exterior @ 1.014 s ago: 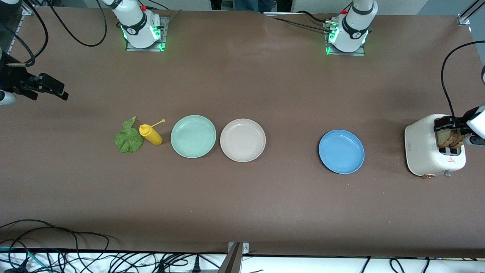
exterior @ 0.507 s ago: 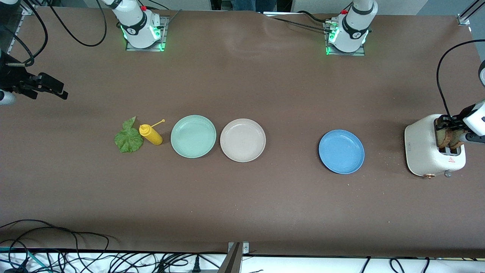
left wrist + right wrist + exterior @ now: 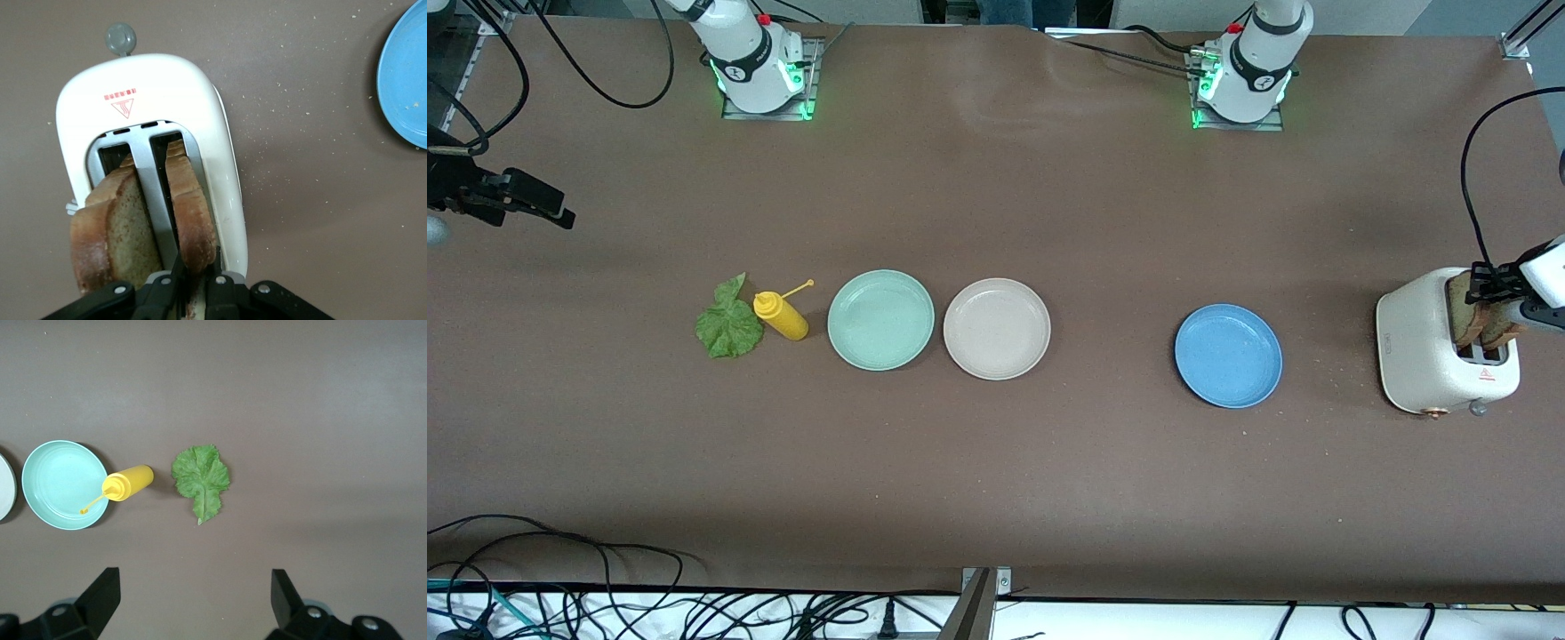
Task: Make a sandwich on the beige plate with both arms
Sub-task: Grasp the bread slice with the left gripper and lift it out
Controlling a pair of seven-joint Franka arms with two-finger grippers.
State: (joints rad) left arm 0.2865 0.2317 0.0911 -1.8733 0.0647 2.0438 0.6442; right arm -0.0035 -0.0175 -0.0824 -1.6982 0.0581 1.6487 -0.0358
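I have the left gripper [image 3: 193,293] over the white toaster [image 3: 1423,342] at the left arm's end of the table, its fingers pinched on the bread slice [image 3: 190,213] in one slot. The second bread slice [image 3: 110,233] stands in the slot just beside the gripper, and only the slot divider separates the two slices. The blue plate [image 3: 1228,356] is the nearest dish to this gripper. In the front view the fingers blur into the toast, and the wrist view cuts them off at the frame edge.

My right gripper [image 3: 193,597] waits high above the table's right-arm end, fingers spread wide with nothing between them. Under it I see the lettuce leaf [image 3: 201,479], then the yellow squeeze bottle [image 3: 128,483] near the mint-green plate [image 3: 63,483].

The beige plate [image 3: 997,328] sits bare beside the mint-green one, well apart from both grippers.

A second ago the left fingers stood wide around the toast; now they are closed on it.
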